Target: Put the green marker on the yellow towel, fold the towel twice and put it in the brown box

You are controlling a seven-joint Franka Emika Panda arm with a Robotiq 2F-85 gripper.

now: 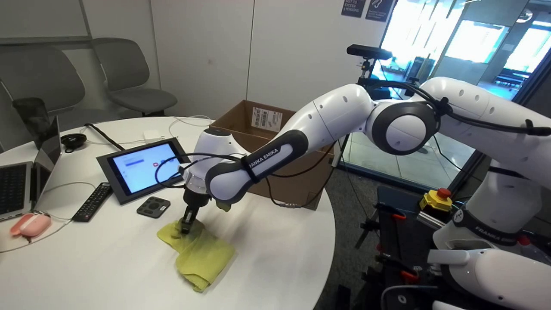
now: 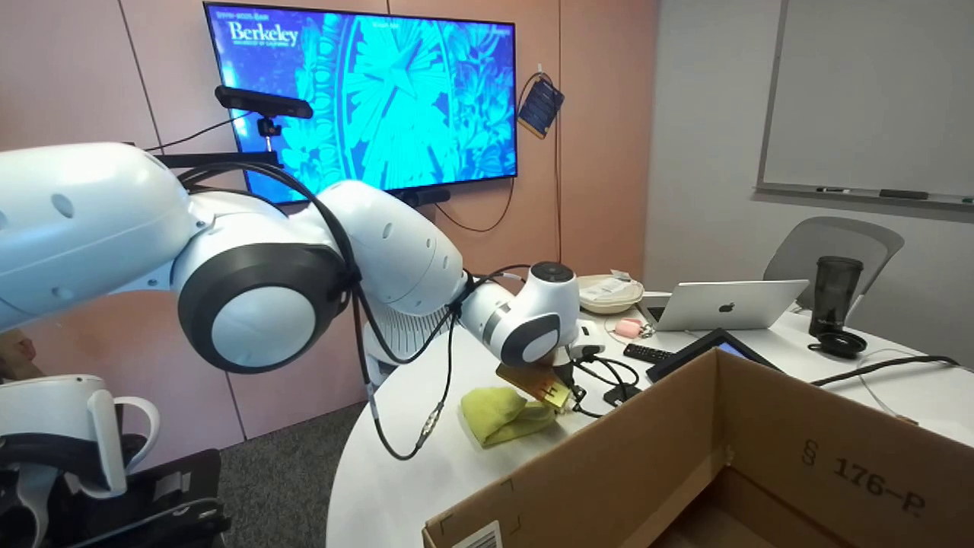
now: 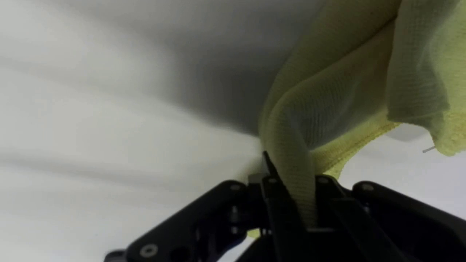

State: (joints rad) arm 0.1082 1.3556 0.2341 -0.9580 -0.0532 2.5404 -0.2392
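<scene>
- The white table point(image 1: 280, 258), its edge curved, spreads out beneath my fingers point(image 1: 187, 223), which point down towards it.
- The brown box point(image 2: 601, 487) stands upright on the table with its top uncovered, well apart from my fingers, which are outside it; in an exterior view my arm point(image 1: 275, 155) hides part of its side.
- The laptop point(image 1: 15, 181) has its lid raised and sits well apart from my fingers, off to their left in an exterior view.
- The tablet point(image 1: 144, 165), screen lit, is nearer my fingers than the laptop is.
- The yellow towel point(image 1: 204, 258) lies partly on the table, partly caught in my fingers: a small crumpled end is on one side of my fingertips and the broader, layered part reaches away on the other. In the wrist view the cloth runs up from between my fingers and off to the right.
- My gripper point(image 3: 295, 179) is closed on one fold of that towel, a black finger against each side of it.
- The black remote control point(image 1: 91, 202) lies well apart from my fingers, just beside the tablet.
- The small dark pad point(image 1: 153, 206) lies near my fingertips, just beside the towel but not touching it.
</scene>
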